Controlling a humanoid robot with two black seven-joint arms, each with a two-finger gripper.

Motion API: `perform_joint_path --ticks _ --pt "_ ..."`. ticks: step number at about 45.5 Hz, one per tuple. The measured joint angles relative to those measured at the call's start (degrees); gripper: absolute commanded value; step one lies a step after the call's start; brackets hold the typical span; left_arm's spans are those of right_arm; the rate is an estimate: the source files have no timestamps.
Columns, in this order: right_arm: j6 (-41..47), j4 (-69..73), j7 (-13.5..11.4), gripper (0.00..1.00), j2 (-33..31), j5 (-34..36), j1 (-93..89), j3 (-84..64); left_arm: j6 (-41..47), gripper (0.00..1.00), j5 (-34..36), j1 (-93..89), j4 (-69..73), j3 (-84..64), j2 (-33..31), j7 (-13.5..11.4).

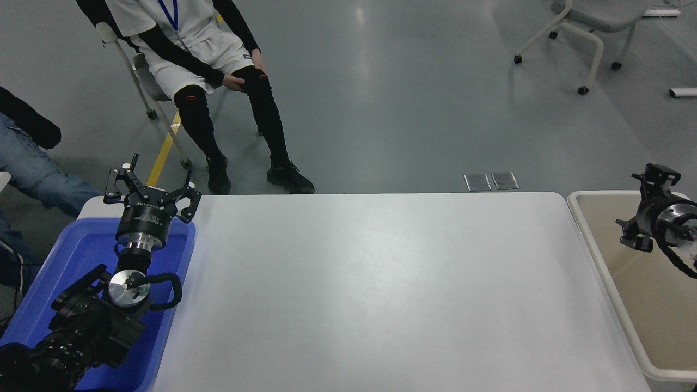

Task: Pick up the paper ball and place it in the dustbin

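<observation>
No paper ball shows anywhere in the head view. The beige dustbin [599, 194] stands off the table's right end, and the part of its inside that shows is bare. My right gripper [634, 209] hangs over the dustbin's far part, near the right edge of the picture, with its fingers spread and nothing between them. My left gripper [150, 188] is parked at the lower left over the blue tray [81, 245], open and empty.
The white table [381, 283] spans the middle. A person sits on a chair [190, 65] beyond the far left corner, and another person's leg [32, 169] is at the left edge. A wheeled chair [577, 32] stands at the far right.
</observation>
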Motion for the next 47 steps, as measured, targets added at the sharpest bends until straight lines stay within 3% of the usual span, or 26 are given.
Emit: perform_joint_path --ticks 13,14,16,31,38,47 --pt "3.2 2.55 12.88 1.0 5.91 0.19 -4.72 8.72 0.01 0.99 -0.02 0.0 0.0 0.0 0.0 0.0" --pt "4.01 2.65 14.77 1.0 6.77 0.23 -5.37 9.4 0.01 0.99 0.0 0.0 0.0 0.0 0.0 0.0" --pt "4.44 2.66 15.78 1.0 7.28 0.26 -5.7 9.7 0.01 0.99 0.0 0.0 0.0 0.0 0.0 0.0" --pt "7.77 2.13 30.81 1.0 13.05 -0.33 -9.34 8.79 0.0 0.99 0.0 0.0 0.0 0.0 0.0 0.0" --pt "7.69 1.94 34.29 1.0 14.23 -1.94 -9.89 6.62 -0.01 0.99 0.0 0.0 0.0 0.0 0.0 0.0" --pt "7.29 1.86 36.2 1.0 15.0 -2.81 -10.16 5.46 -0.03 0.99 -0.01 0.0 0.0 0.0 0.0 0.0"
